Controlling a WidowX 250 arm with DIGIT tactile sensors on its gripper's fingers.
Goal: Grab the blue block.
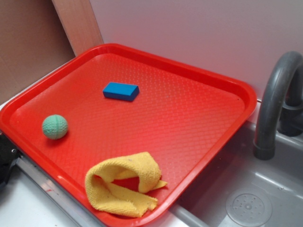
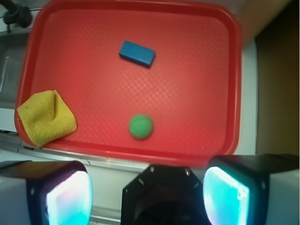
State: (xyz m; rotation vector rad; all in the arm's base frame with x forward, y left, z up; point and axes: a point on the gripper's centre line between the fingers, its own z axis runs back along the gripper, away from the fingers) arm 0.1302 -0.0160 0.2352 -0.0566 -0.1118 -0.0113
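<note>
Open hand (image 2: 147, 190) hangs well apart from blue block (image 2: 137, 53).

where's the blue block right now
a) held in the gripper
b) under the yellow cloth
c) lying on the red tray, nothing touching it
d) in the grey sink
c: the blue block lies alone on the red tray, apart from the green ball and yellow cloth; the gripper is open.

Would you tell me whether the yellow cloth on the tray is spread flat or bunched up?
Bunched up. The yellow cloth is folded over itself into a raised loop near the red tray's edge, not lying flat.
</note>
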